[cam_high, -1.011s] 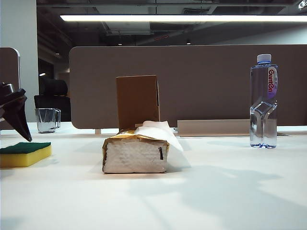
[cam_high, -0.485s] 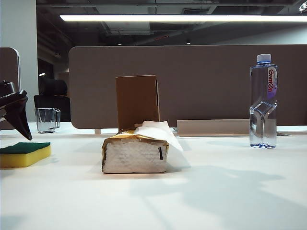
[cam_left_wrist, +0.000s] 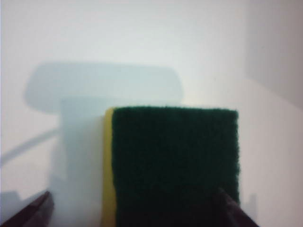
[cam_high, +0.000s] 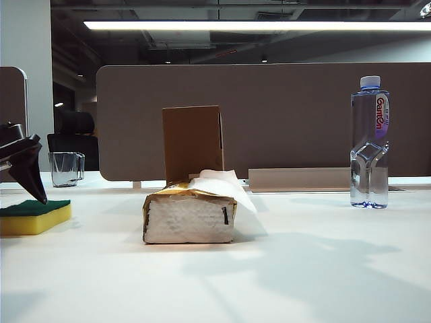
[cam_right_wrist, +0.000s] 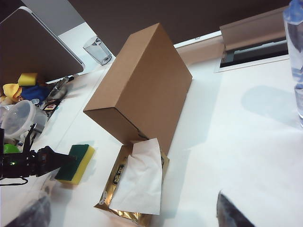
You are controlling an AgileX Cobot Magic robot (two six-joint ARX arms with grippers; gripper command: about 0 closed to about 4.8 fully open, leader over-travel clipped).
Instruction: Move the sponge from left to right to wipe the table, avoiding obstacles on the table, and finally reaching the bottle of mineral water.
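The sponge (cam_high: 34, 217), yellow with a dark green top, lies flat at the far left of the white table (cam_high: 303, 269). My left gripper (cam_high: 34, 188) hangs open just over it; in the left wrist view its two dark fingertips straddle the sponge (cam_left_wrist: 175, 161) with the gripper (cam_left_wrist: 135, 208) not closed on it. The tissue pack (cam_high: 190, 219) sits mid-table in front of the upright brown box (cam_high: 193, 141). The water bottle (cam_high: 370, 141) stands at the far right. My right gripper (cam_right_wrist: 132, 215) is open and empty, high above the tissue pack (cam_right_wrist: 137, 184).
A clear glass mug (cam_high: 66, 168) stands behind the sponge at the back left. A grey partition panel (cam_high: 269, 114) closes off the table's far edge. In the right wrist view, a plastic container (cam_right_wrist: 21, 118) and small clutter lie beyond the sponge.
My left gripper has sunk a little toward the sponge's green top. The sponge, obstacles and bottle have not moved.
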